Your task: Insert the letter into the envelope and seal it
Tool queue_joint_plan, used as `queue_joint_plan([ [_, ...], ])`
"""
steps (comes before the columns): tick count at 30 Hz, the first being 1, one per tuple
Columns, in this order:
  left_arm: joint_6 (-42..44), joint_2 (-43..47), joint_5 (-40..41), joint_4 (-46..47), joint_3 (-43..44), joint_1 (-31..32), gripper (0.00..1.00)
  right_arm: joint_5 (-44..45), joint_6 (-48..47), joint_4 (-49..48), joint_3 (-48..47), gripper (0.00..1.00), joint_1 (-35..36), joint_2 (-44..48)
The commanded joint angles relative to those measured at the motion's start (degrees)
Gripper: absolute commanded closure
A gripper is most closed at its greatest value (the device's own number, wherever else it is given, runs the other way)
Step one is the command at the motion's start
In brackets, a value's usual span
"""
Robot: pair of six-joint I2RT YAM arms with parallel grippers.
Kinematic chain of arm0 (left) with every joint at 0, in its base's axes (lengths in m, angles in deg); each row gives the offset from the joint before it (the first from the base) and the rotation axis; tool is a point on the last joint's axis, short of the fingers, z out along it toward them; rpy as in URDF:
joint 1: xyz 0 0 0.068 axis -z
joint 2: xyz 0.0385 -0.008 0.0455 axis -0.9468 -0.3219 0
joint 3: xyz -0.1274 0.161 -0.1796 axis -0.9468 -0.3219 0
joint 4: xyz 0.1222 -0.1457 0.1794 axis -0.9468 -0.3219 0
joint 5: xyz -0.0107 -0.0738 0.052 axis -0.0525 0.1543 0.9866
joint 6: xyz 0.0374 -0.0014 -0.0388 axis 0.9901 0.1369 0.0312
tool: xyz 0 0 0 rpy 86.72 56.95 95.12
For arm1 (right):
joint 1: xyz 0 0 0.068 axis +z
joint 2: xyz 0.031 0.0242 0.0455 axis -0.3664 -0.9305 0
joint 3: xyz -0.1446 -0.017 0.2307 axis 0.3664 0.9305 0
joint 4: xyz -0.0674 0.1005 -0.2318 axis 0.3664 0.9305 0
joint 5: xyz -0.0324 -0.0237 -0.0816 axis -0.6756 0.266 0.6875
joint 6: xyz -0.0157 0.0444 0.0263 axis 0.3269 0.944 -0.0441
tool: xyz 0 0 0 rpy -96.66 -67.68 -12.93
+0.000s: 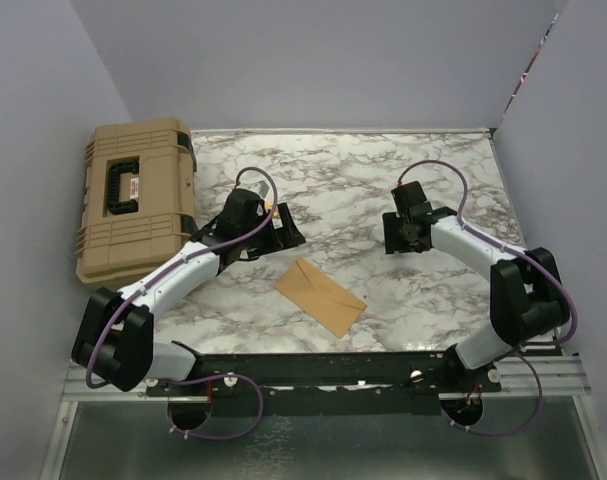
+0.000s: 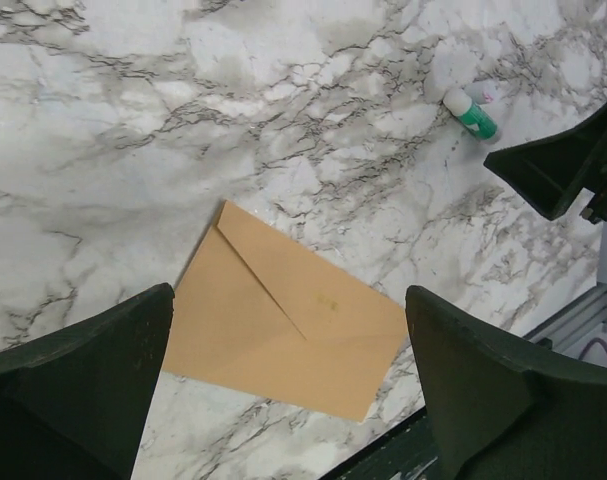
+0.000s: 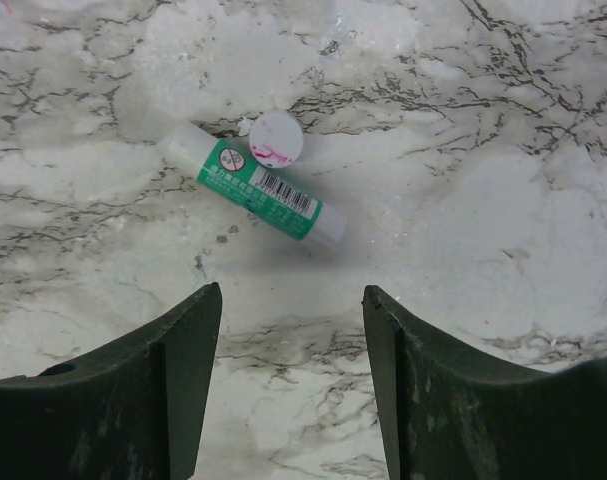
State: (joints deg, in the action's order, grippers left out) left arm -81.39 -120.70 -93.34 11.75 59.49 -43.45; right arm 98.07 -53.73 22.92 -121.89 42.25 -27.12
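The tan envelope [image 1: 321, 296] lies flat on the marble table between the arms, with its pointed flap folded down. It also shows in the left wrist view [image 2: 283, 325], under and between that gripper's fingers. No separate plain letter sheet shows in any view. My left gripper [image 1: 285, 228] hovers open and empty just behind and left of the envelope; its jaws are wide apart in the left wrist view [image 2: 288, 300]. My right gripper [image 1: 399, 234] is open and empty [image 3: 291, 295], above bare marble.
A green-and-white glue stick [image 3: 253, 187] lies uncapped in front of the right gripper, with its white cap [image 3: 276, 138] beside it; it also shows in the left wrist view [image 2: 471, 112]. A tan hard case [image 1: 138, 195] stands at the table's left edge.
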Motion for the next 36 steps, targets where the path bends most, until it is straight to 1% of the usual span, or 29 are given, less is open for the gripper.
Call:
queue_joint_plan([
  [1,5.16,2.83,6.29,-5.79,3.06,-0.43,0.01,-5.46,-7.2,-2.41,-1.72,0.38,-2.32,-4.86],
  [7,6.92,5.31,5.21,-7.28,4.38,-1.67,0.01,-11.0,-13.52,-1.63,-3.29,0.41,-4.29,-7.86],
  [12,7.71,5.43,5.17,-7.28,4.91,-2.47,0.01,-11.08,-17.35,-1.78,-4.17,0.43,-4.71,-10.57],
  [21,7.32,3.58,3.46,-7.21,5.28,-2.85,0.01,-11.2,-22.86,-3.13,-5.33,0.42,-7.12,-13.86],
  [26,7.45,3.0,3.11,-7.21,5.79,-2.98,0.01,-18.72,-26.53,-5.43,-3.99,0.43,-7.14,-12.78],
  [30,7.3,2.51,2.86,-7.2,6.02,-3.06,0.02,-22.73,-27.85,-4.39,-4.15,0.54,-7.15,-12.65],
  [32,7.27,2.22,2.59,-7.09,6.02,-3.07,0.02,-22.06,-27.86,-3.91,-4.26,0.63,-7.15,-13.14],
  [34,7.23,2.06,2.16,-6.82,6.11,-3.07,0.03,-21.32,-27.96,-2.93,-4.61,0.68,-7.06,-13.88],
  [36,7.04,2.04,2.08,-6.39,6.04,-3.07,0.03,-20.5,-27.92,-2.47,-4.74,0.78,-6.8,-14.36],
])
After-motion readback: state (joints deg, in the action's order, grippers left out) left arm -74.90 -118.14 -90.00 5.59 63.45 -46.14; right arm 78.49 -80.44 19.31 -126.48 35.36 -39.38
